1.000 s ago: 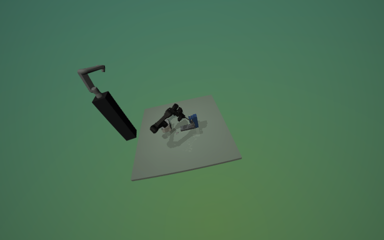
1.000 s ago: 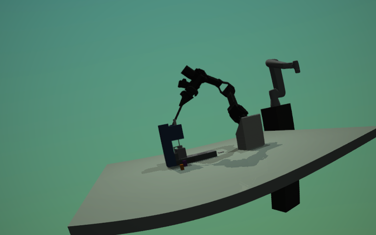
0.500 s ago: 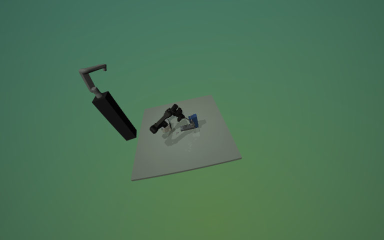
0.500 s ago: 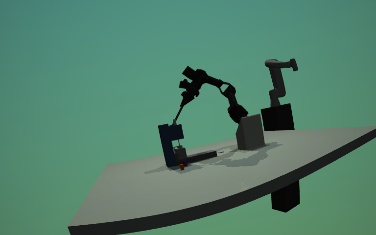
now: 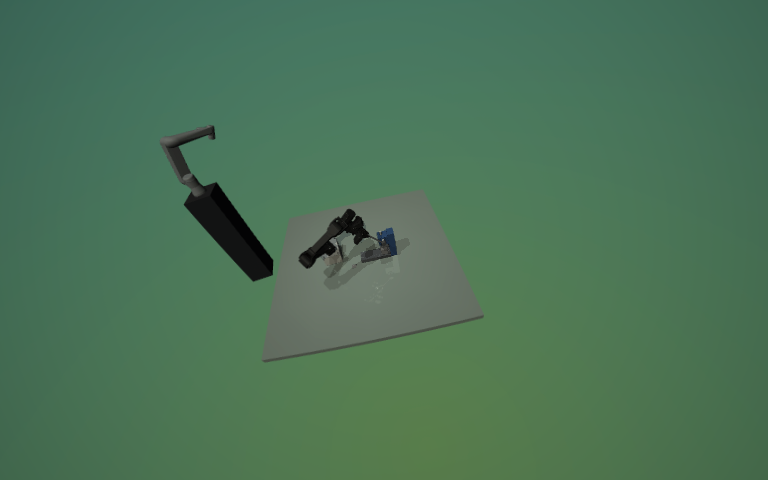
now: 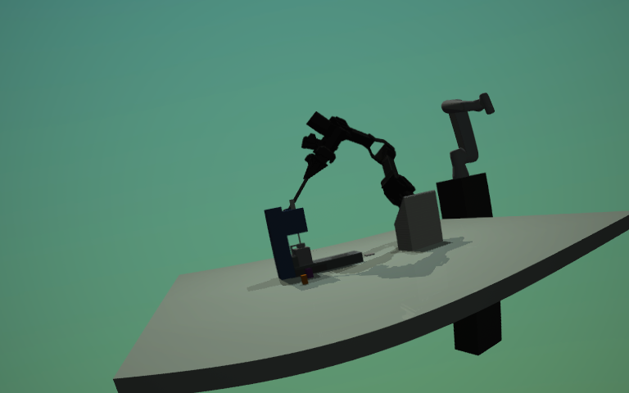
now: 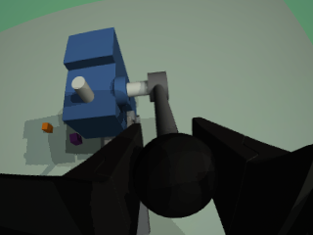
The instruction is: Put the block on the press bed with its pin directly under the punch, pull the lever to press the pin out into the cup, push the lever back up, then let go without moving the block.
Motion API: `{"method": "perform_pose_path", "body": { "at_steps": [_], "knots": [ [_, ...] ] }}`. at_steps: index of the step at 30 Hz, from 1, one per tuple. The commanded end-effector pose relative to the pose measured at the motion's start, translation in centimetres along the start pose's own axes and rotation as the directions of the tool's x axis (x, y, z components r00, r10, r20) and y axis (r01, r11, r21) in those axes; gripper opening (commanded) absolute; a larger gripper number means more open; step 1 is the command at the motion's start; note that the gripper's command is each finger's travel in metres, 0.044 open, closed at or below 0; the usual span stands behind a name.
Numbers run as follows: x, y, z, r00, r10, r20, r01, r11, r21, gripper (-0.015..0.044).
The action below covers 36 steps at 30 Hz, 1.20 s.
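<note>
Green, shading into teal, was spread behind a pale gray table (image 5: 339,322) (image 6: 232,319) (image 7: 235,54), on which a blue press (image 5: 390,240) (image 6: 278,241) (image 7: 93,64) was set upright. A gray block (image 6: 303,256) was seen on the dark press bed (image 5: 370,256) (image 6: 341,261), under the overhanging head of the press, with the thin punch (image 6: 299,238) reaching down toward its top; whether the pin was still seated could not be told. Any cup, and whatever might be held in it, could not be made out. A dark lever (image 5: 373,237) (image 6: 300,190) (image 7: 164,113) was joined to the side of the press by a pale shaft (image 7: 137,88) and was slanted upward, its round knob (image 7: 174,175) being clasped between the fingers of the gripper (image 5: 366,235) (image 6: 305,177) (image 7: 167,129). A pale rod (image 7: 83,89) was raised from the head of the press. An orange piece (image 6: 304,279) (image 7: 47,127) and a purple piece (image 6: 309,273) (image 7: 75,139) were left near the foot of the press, apart from the block. The black arm (image 5: 325,240) (image 6: 355,134) was carried by a gray stand (image 5: 333,258) (image 6: 419,222). Beyond the table edge, a second, gray arm (image 5: 175,161) (image 6: 465,134) was mounted on a tall black pedestal (image 5: 226,234) (image 6: 463,196).
</note>
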<state>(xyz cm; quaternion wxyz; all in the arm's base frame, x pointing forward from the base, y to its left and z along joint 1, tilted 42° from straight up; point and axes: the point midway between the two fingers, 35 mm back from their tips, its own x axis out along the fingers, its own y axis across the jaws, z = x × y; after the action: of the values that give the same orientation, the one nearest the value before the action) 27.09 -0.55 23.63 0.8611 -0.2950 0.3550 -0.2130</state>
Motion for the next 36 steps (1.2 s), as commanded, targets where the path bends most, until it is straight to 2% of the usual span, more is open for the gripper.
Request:
{"method": "perform_pose_path", "body": {
  "at_steps": [1, 36],
  "knots": [
    [0.0, 0.0, -0.6, 1.000, -0.005, -0.009, 0.004, 1.000, -0.007, 0.0000],
    [0.0, -0.1, -2.3, 1.000, -0.005, -0.009, 0.004, 1.000, -0.008, 0.0000]
  ]
}}
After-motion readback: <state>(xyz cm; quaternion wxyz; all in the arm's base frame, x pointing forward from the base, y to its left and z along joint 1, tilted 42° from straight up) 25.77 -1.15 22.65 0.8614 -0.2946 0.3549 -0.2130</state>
